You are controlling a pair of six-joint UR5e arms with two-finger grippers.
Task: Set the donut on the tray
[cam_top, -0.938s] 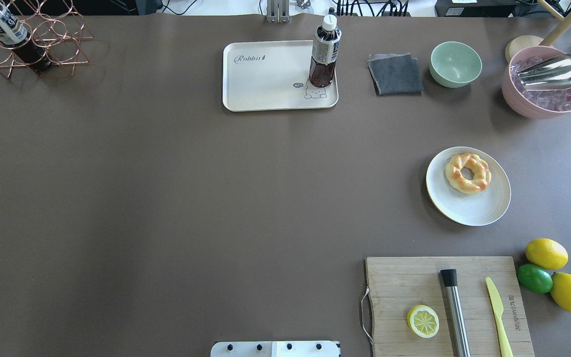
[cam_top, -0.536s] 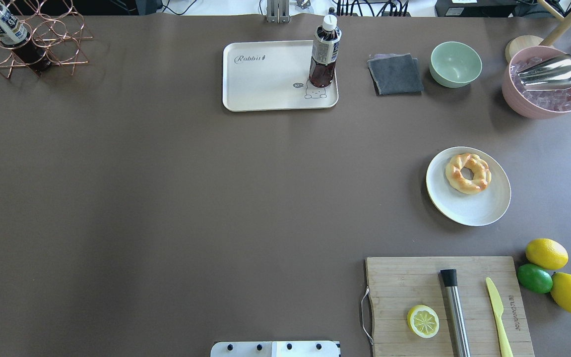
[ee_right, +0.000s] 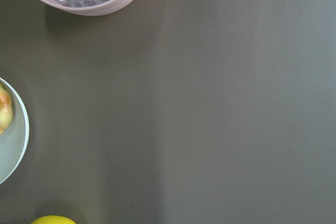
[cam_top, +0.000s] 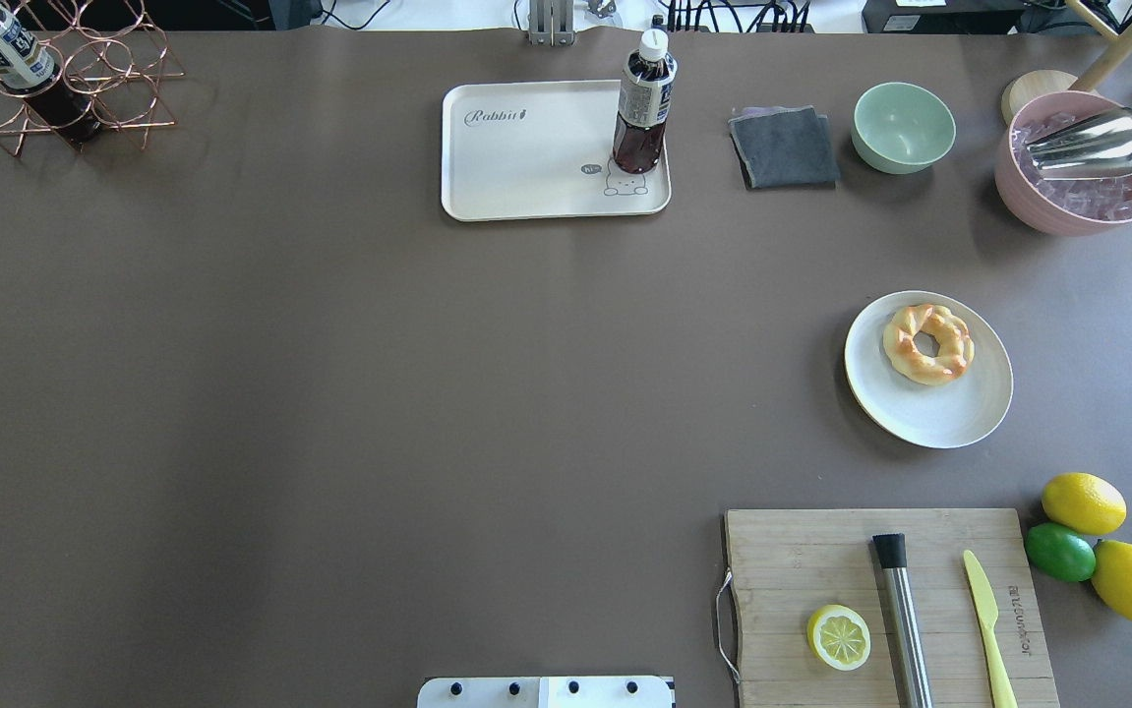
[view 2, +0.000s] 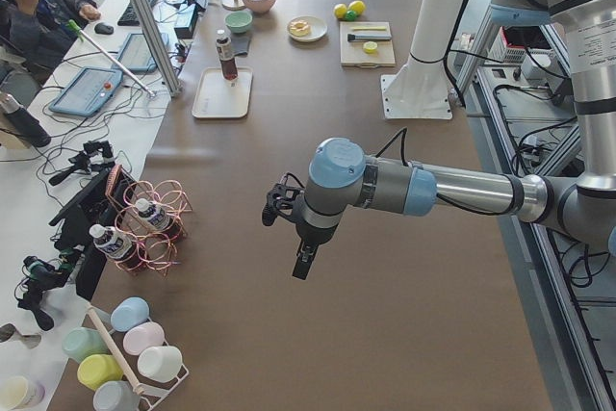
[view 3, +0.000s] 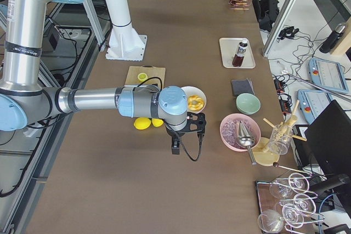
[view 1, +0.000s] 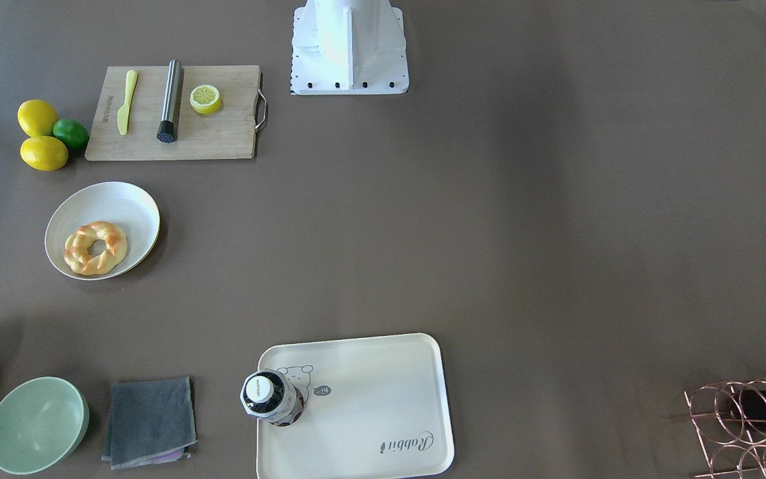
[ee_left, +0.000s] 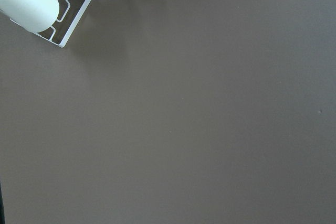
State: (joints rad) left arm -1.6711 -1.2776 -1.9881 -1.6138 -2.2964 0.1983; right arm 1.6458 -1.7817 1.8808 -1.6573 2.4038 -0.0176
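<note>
The braided golden donut (cam_top: 927, 343) lies on a round white plate (cam_top: 949, 418) at the right of the table; it also shows in the front view (view 1: 95, 247). The cream tray (cam_top: 526, 157) with the "Rabbit" script sits at the far middle and carries an upright dark bottle (cam_top: 642, 103) on its right corner. Neither gripper shows in the overhead or front views. The left gripper (view 2: 301, 267) hangs over bare table far from the tray. The right gripper (view 3: 175, 147) hangs beyond the plate's outer side. I cannot tell whether either is open or shut.
A wooden cutting board (cam_top: 802, 551) with a lemon half (cam_top: 838, 636), a metal muddler and a yellow knife lies near right. Lemons and a lime (cam_top: 1059, 552) sit beside it. A grey cloth (cam_top: 784, 147), green bowl (cam_top: 903, 126), pink ice bowl (cam_top: 1082, 167) and copper rack (cam_top: 54, 79) line the far edge.
</note>
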